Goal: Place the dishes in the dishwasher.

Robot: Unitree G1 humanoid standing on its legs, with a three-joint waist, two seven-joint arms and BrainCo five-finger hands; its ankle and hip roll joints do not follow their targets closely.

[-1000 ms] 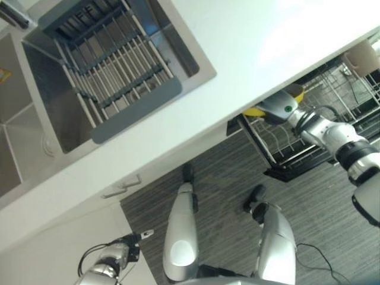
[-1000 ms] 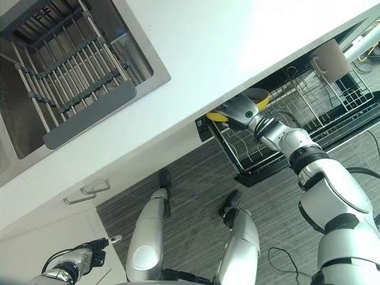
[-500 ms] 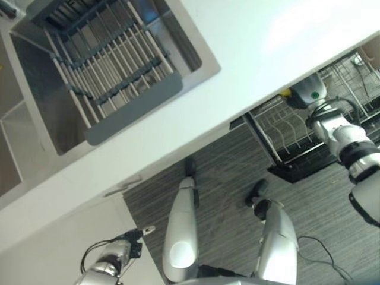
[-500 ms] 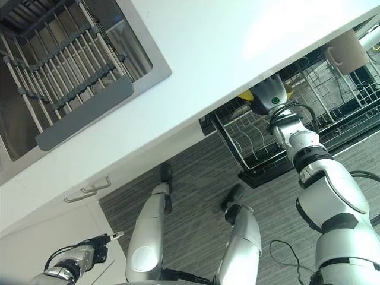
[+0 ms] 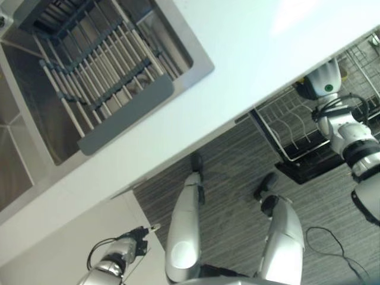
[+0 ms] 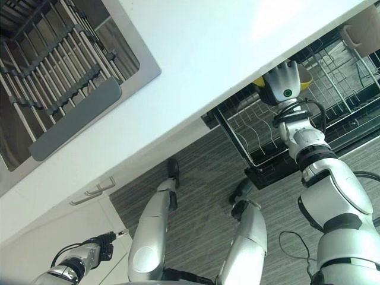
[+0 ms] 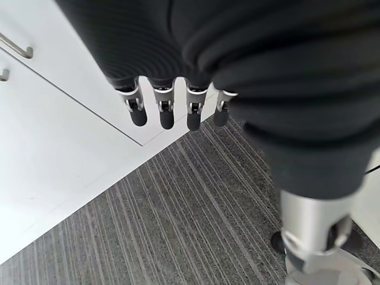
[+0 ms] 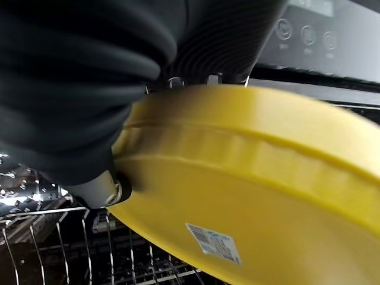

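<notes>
Worktop [image 5: 249, 65]: a white surface that runs as a wide band from the lower left to the upper right of both eye views.
Sink [image 5: 41, 139]: a steel basin set into the worktop, at the upper left of the eye views.
Drying rack [image 5: 98, 80]: a grey rack with pale bars; it lies across the sink, and its flat grey end is toward the near edge of the worktop.
Cupboard front [image 6: 35, 237]: white doors under the worktop at the lower left; two metal handles [image 6: 95, 191] sit on them. In the left wrist view the doors fill the upper left.
Floor [image 5: 237, 178]: dark grey with fine stripes, at the lower middle of the eye views.
Dishwasher rack [image 6: 261, 133]: a wire basket pulled out under the edge of the worktop, at the right of the eye views. A pale beige cup [image 6: 360, 31] stands in it at the far upper right corner.
Yellow dish [image 8: 267, 184]: it is in the right hand, above the wires of the dishwasher rack, and is not set down in it. In the right wrist view it covers the middle and the right. In the right eye view a yellow edge [image 6: 304, 76] shows beside the hand, just under the worktop edge.
Right hand [image 6: 284, 80]: at the upper right of the eye views, over the dishwasher rack; its fingers and thumb are clamped on the rim of the yellow dish.
Left hand [image 7: 172, 107]: low at the lower left of the eye views [image 5: 141, 236], near the cupboard front; its fingers hang straight and apart, and they hold nothing.
</notes>
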